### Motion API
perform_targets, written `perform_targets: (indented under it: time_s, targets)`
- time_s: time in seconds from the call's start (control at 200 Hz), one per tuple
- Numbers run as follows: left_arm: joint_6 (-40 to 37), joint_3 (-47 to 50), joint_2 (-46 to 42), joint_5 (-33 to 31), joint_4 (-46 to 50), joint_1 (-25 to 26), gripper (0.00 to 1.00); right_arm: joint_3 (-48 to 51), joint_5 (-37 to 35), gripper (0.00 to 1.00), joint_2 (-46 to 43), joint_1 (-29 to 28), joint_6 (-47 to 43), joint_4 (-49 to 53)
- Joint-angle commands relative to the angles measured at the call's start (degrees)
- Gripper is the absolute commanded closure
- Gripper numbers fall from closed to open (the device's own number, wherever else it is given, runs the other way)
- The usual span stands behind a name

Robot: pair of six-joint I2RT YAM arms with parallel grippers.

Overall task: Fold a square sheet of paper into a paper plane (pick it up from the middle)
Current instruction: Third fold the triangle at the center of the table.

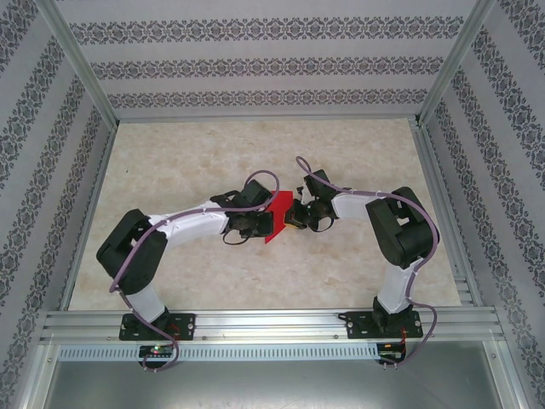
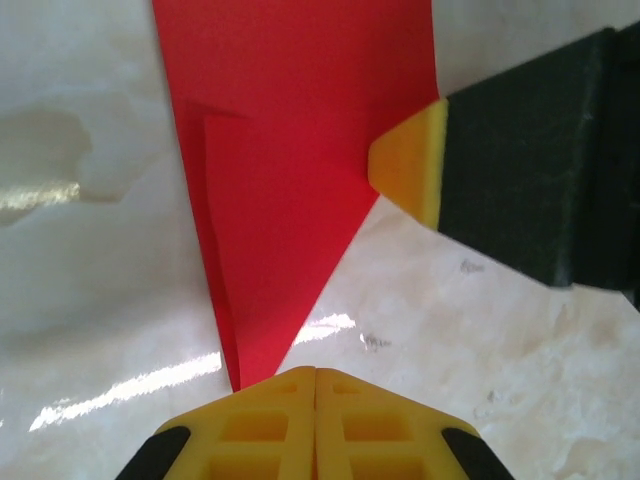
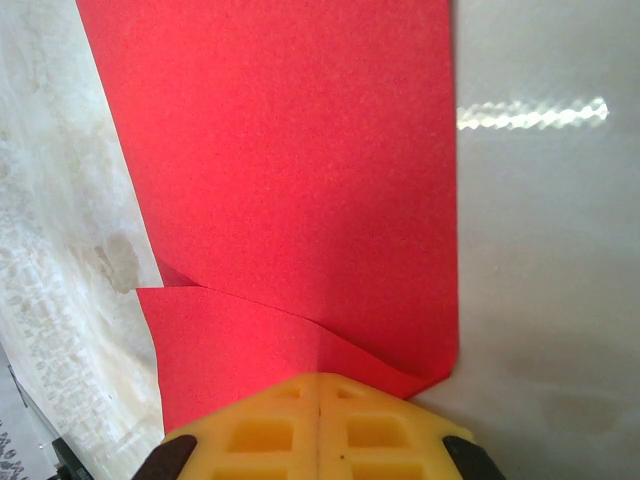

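Observation:
The red sheet of paper (image 1: 277, 223) is folded into a long pointed shape and sits between both grippers at mid-table. In the right wrist view the paper (image 3: 300, 180) runs with a loose folded flap into my right gripper (image 3: 318, 380), which is shut on its edge. From the left wrist, that right gripper's yellow fingertip (image 2: 410, 170) pinches the side of the paper (image 2: 290, 150). My left gripper (image 2: 315, 375) is almost shut. The paper's point ends against the outside of its left finger, not in the seam. From above, the left gripper (image 1: 262, 223) and right gripper (image 1: 294, 215) almost meet.
A pale marbled tabletop (image 1: 187, 162) lies under the paper. Patterned walls (image 1: 255, 68) and metal frame posts enclose the table on three sides. An aluminium rail (image 1: 272, 324) carries both arm bases at the near edge.

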State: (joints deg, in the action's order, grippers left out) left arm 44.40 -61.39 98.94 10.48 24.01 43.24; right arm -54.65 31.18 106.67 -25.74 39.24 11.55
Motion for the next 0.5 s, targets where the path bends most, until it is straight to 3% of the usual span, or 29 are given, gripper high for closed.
perform_targets:
  time_s: [0.0,0.495]
  targets:
    - [0.69,-1.59,3.55,-0.7,-2.69,0.36,0.92,0.67,-4.13,1.0,2.58,0.71,-0.92,4.19]
    - [4.08,6.21,5.88,-1.26,-3.34,0.26,1.0,-0.83,0.74,0.99,-1.94,0.78,-2.14,0.07]
